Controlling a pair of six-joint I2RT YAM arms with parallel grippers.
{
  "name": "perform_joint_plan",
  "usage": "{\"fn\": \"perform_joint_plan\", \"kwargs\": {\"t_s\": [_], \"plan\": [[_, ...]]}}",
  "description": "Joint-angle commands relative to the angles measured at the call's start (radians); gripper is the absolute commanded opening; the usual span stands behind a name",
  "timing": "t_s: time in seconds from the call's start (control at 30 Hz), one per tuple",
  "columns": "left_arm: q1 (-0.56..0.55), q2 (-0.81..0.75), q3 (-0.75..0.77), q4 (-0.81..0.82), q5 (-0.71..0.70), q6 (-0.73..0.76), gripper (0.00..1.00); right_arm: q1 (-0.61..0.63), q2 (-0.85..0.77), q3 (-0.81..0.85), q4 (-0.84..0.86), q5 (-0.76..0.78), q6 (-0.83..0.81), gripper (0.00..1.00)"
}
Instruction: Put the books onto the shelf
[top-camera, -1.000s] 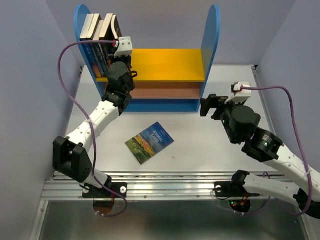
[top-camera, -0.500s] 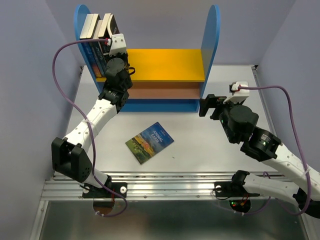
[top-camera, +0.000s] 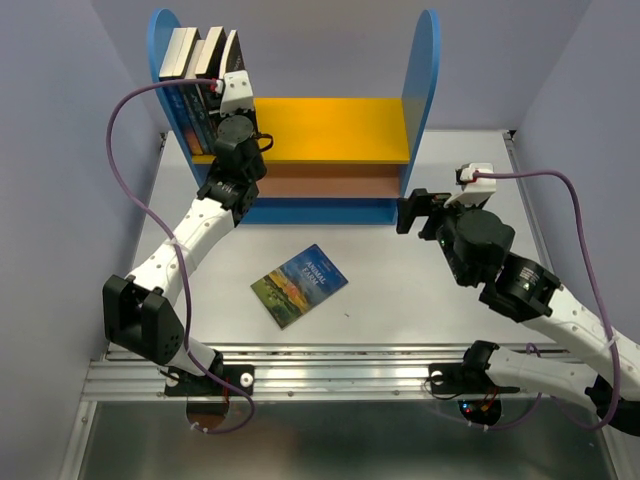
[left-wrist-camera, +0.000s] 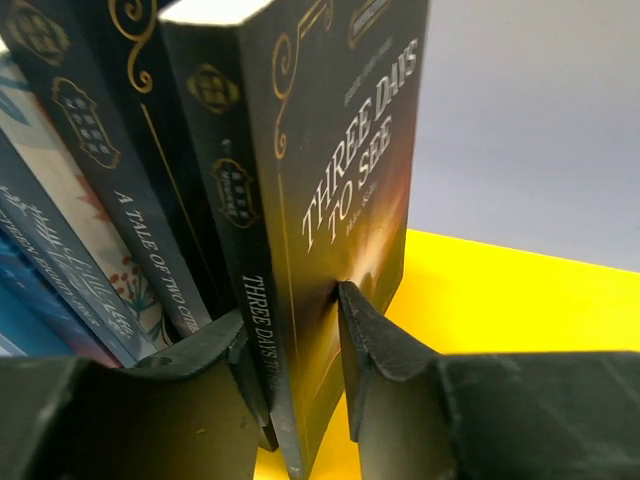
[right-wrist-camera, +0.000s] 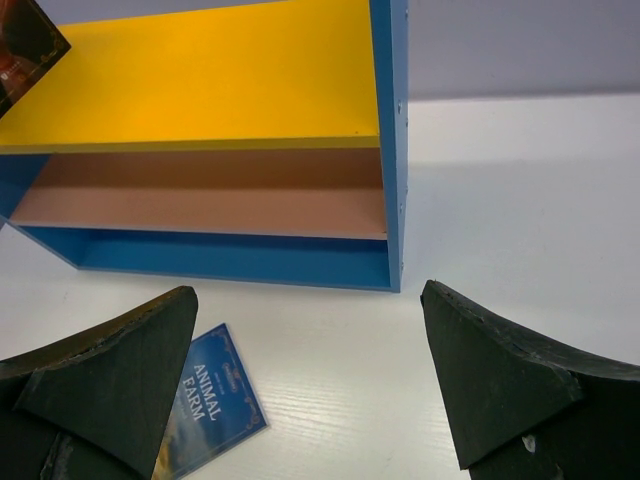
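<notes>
The shelf (top-camera: 335, 128) stands at the far edge of the worktop (top-camera: 420, 290), its openings facing the arms. Its yellow upper board is bare along the middle and right. The shelved books (top-camera: 200, 55) are packed at the left end of that board against the left blue panel (top-camera: 162, 40). Their spines face forward and their long axes run up and down.

Three Days to See (left-wrist-camera: 350, 150) is the rightmost, its front cover turned toward the bare board, with A Tale of Two Cities (left-wrist-camera: 150, 230) just beside it on the left. The left gripper (left-wrist-camera: 292, 305) straddles the lower part of Three Days to See. Its fingers are a narrow way apart, one at the spine and one at the cover. Whether they press on the book or only flank it, I cannot tell. The left arm and its purple cable (top-camera: 130, 170) cross in front of the shelf's left end.

One book, Animal Farm (top-camera: 299, 284), lies flat and face up on the worktop in front of the shelf, nearer the near edge. Its long axis runs diagonally from near-left to far-right, with the title end toward the far right. It lies between the two arms, apart from both.

The right gripper (right-wrist-camera: 308, 293) hangs with its jaws spread wide and nothing between them. It is high above the worktop, facing the shelf.
</notes>
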Motion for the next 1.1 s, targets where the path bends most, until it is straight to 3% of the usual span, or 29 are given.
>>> {"fn": "perform_joint_plan", "kwargs": {"t_s": [0.0,0.37,0.47,0.9,1.07], "plan": [[0.028,-0.034,0.001,-0.044,-0.114,0.011,0.43,0.002,0.002,-0.002,0.017,0.004,-0.011,1.0],[0.01,-0.059,0.025,-0.09,-0.144,-0.026,0.47,0.002,0.006,-0.004,0.017,-0.01,-0.013,1.0],[0.004,-0.054,0.045,-0.12,-0.161,-0.031,0.53,0.002,0.008,-0.004,0.017,-0.012,-0.013,1.0],[-0.061,-0.011,0.231,-0.339,-0.494,-0.16,0.53,0.002,0.028,0.0,0.019,-0.044,-0.013,1.0],[-0.068,0.11,0.444,-0.7,-0.588,-0.383,0.55,0.002,0.026,-0.005,0.019,-0.05,-0.008,1.0]]}}
